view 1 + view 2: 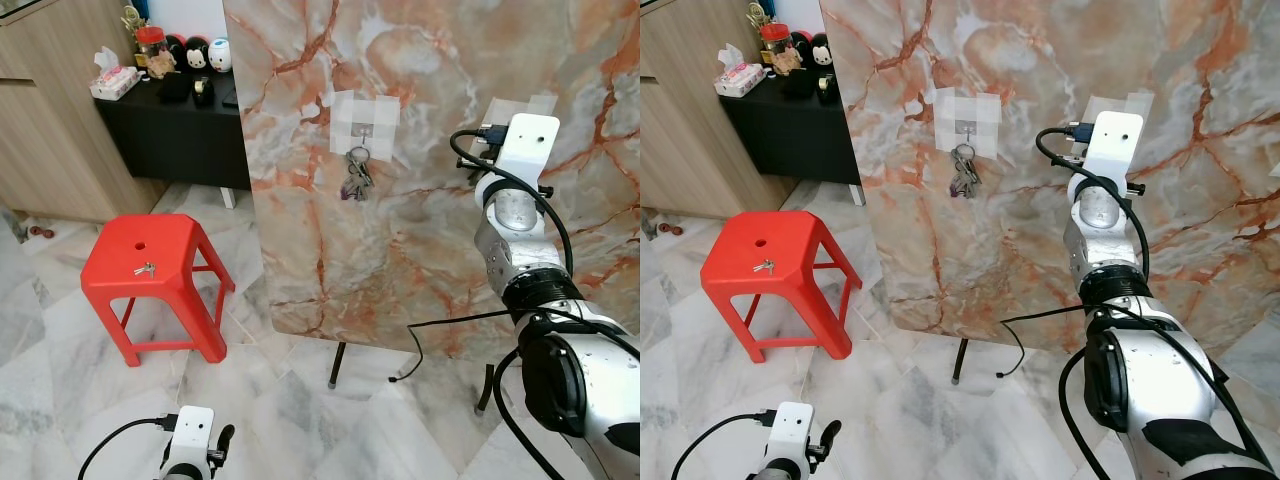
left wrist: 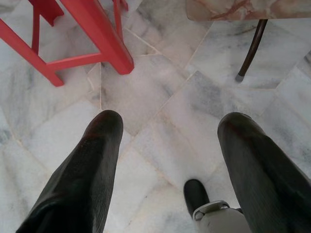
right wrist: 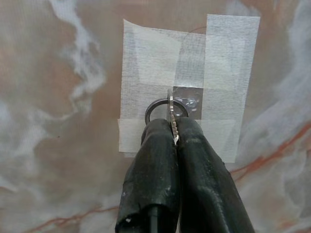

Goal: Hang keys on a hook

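Observation:
My right gripper (image 3: 174,127) is shut on a thin key (image 3: 172,114), pressed up against the marble board (image 1: 430,200). The key's metal ring (image 3: 153,108) lies at the small hook (image 3: 187,100), which is fixed under white tape (image 3: 146,63); whether the ring is over the hook I cannot tell. My right arm (image 1: 515,215) is raised to that spot. Further left on the board, a bunch of keys (image 1: 356,176) hangs from another taped hook (image 1: 362,128). A small key (image 1: 145,269) lies on the red stool (image 1: 115,250). My left gripper (image 2: 170,121) hangs open near the floor.
The board stands on thin dark legs (image 1: 338,365) with a black cable (image 1: 415,350) trailing beside them. A black cabinet (image 1: 185,135) with small items and a wooden cupboard (image 1: 45,130) stand at the back left. The floor (image 1: 300,420) is marble tile.

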### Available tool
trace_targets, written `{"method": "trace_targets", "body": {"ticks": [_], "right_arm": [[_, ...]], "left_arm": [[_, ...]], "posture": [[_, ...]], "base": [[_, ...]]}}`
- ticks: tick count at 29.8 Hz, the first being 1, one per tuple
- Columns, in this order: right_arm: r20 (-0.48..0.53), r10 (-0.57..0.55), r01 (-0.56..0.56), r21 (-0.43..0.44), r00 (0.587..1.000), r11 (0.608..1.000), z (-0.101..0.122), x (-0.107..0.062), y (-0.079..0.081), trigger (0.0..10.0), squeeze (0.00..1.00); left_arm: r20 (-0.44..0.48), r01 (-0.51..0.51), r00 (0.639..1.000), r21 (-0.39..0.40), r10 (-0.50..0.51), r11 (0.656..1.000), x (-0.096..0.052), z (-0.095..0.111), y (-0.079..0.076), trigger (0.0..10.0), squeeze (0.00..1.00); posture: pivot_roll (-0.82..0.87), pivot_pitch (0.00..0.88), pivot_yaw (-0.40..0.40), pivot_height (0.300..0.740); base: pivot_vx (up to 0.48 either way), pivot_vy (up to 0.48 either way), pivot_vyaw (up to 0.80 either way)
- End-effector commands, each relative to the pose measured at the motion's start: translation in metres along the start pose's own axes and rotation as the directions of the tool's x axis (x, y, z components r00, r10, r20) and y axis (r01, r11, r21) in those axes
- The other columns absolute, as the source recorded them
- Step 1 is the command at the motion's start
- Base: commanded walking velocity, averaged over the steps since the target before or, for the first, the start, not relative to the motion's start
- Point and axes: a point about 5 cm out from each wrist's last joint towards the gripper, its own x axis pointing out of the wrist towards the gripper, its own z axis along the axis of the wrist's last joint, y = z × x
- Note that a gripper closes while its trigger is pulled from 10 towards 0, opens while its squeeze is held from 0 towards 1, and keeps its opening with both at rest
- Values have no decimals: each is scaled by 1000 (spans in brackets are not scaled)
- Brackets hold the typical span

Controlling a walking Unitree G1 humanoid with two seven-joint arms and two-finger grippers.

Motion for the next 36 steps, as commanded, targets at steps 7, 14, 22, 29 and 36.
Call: {"method": "trace_targets", "body": {"ticks": [7, 14, 22, 29, 36], "right_arm": [[17, -18, 17, 8, 1000, 1000, 6, 1, -2, 10000, 0], [8, -8, 8, 14, 1000, 1000, -4, -3, 1, 10000, 0], [6, -5, 5, 15, 1000, 1000, -7, -4, 3, 10000, 0], [6, -5, 5, 15, 1000, 1000, -7, -4, 3, 10000, 0], [6, -5, 5, 15, 1000, 1000, -7, -4, 3, 10000, 0]], "left_arm": [[-32, 9, 999, 25, -8, 1000, -1, -4, 2, 10000, 0], [-29, 9, 1000, 25, -8, 1000, 0, -3, 2, 10000, 0], [-28, 9, 1000, 24, -8, 1000, 0, -3, 2, 10000, 0], [-28, 9, 1000, 24, -8, 1000, 0, -3, 2, 10000, 0], [-28, 9, 1000, 24, -8, 1000, 0, -3, 2, 10000, 0]], "posture": [[7, 67, -17, 740], [7, 66, -16, 740], [7, 66, -16, 740], [7, 66, -16, 740], [7, 66, -16, 740]], "base": [[0, 0, 0], [0, 0, 0], [0, 0, 0], [0, 0, 0], [0, 0, 0]]}}
